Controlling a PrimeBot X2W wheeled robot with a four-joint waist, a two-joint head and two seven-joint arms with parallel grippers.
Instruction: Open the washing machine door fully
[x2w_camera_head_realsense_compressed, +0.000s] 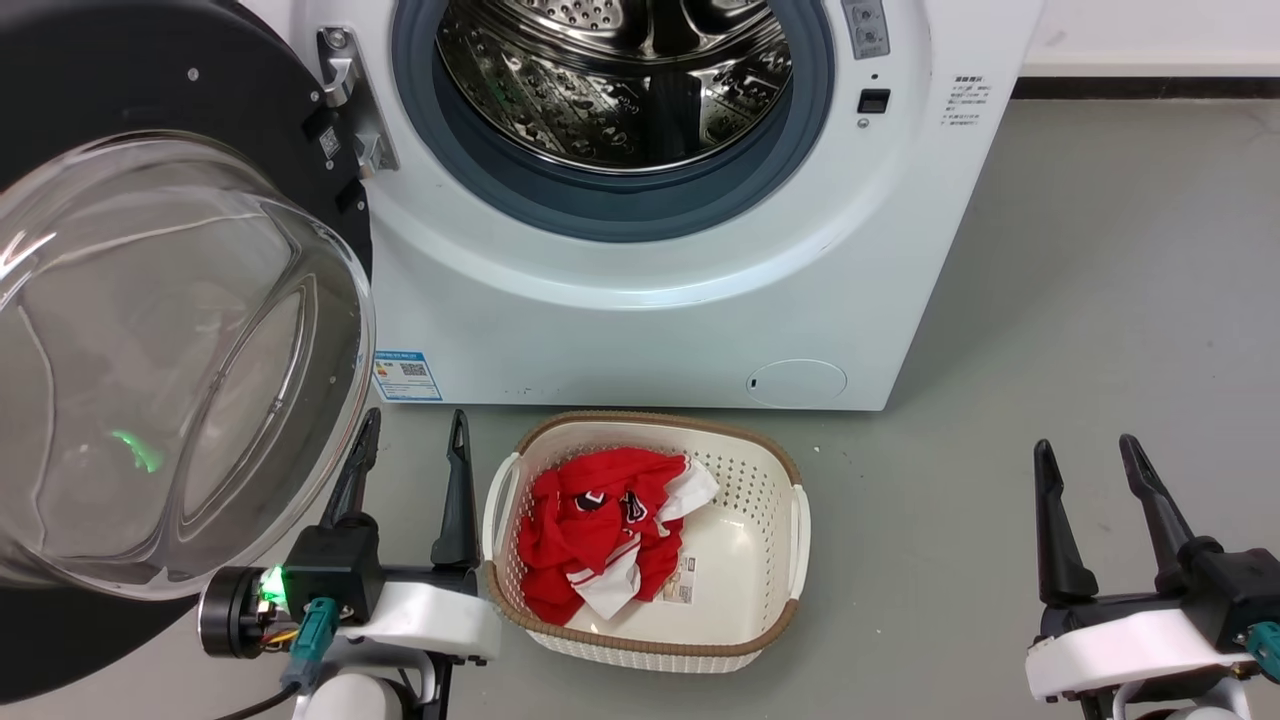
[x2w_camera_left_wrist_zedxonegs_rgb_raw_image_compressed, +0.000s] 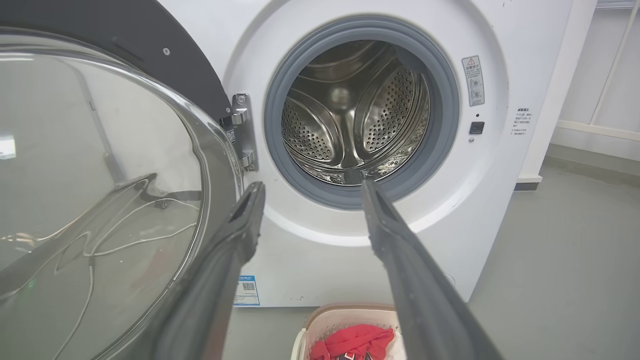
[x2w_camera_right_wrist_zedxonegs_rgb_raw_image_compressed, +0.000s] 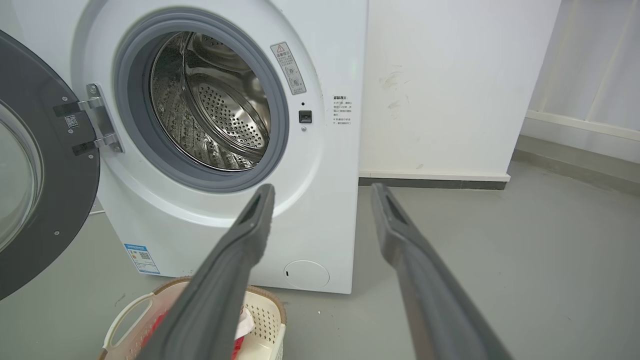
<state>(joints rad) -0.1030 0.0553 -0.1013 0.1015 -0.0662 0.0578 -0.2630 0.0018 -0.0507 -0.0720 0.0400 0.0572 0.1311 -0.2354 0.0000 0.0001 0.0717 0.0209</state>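
Washing machine door (x2w_camera_head_realsense_compressed: 170, 350) wide open; basket (x2w_camera_head_realsense_compressed: 797, 520) beside left hand (x2w_camera_head_realsense_compressed: 414, 420)

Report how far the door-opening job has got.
Done: the door stands swung wide on its hinge, baring the drum. In hand: nothing is gripped. The left gripper is open close beside the door, contact unclear, and the right gripper is open, well off to the side. Left: perhaps a last push, if the hinge allows more swing.
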